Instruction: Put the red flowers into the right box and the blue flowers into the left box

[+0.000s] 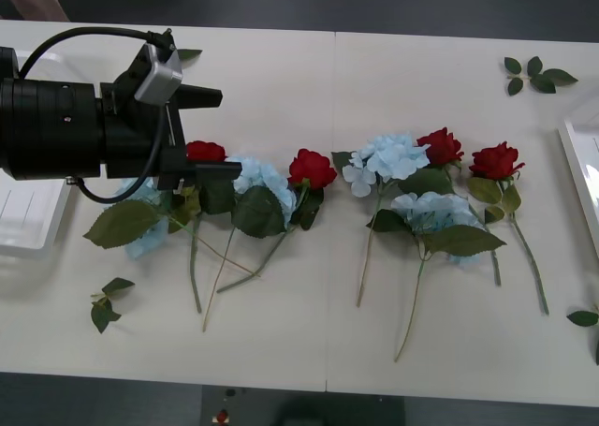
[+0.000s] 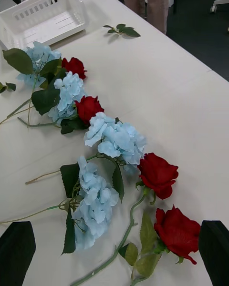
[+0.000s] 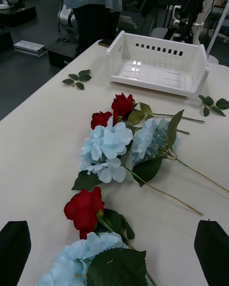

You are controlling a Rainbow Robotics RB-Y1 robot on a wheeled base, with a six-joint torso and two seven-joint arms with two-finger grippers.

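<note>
Red flowers and pale blue flowers lie mixed in a row across the white table, stems toward me. My left gripper hovers open over the row's left end, above a red rose and a blue head. The left box sits at the table's left edge, partly behind the arm, and the right box at the right edge. The left wrist view has the left gripper over a rose, the right box beyond. My right gripper is open near a rose, the left box far off.
Loose green leaf sprigs lie at the back right, the front left, the right edge and behind the left arm. A seam runs down the table's middle. Bare table lies behind the flower row.
</note>
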